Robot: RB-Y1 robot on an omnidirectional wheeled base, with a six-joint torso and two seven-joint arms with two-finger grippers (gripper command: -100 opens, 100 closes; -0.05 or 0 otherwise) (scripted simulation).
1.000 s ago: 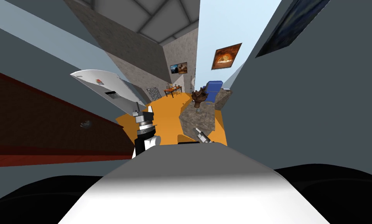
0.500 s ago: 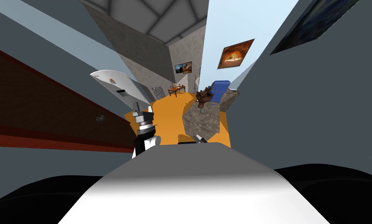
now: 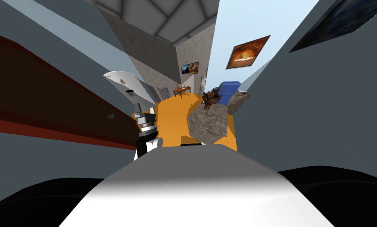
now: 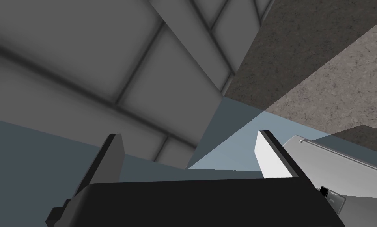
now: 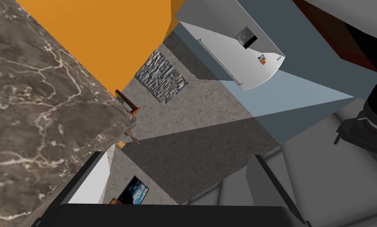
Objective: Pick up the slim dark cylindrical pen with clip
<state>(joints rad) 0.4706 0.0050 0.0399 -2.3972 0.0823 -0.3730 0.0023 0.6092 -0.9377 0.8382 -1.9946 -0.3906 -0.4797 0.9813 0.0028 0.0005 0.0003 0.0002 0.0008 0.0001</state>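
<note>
You've turned: the marble worktop (image 3: 207, 124) now lies at 1 o'clock. Left pincer (image 4: 189, 136) and right pincer (image 5: 180, 155) gape open and empty, so keep closing in to find the pen.

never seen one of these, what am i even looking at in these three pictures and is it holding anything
This is a two-armed robot in a simulated house. The wide, tilted picture comes from a camera on its head, looking down past its own chest. The other two come from cameras on its wrists, each looking out along that arm's hand.

The left hand is raised and points towards the ceiling; its two thin fingers stand apart. The right hand is open too, near a brown marble counter. So nothing is held.

Ahead lie an orange floor, a white fridge on the left, and on the counter a brown spiky object. Anything smaller there is too small to tell.
</note>
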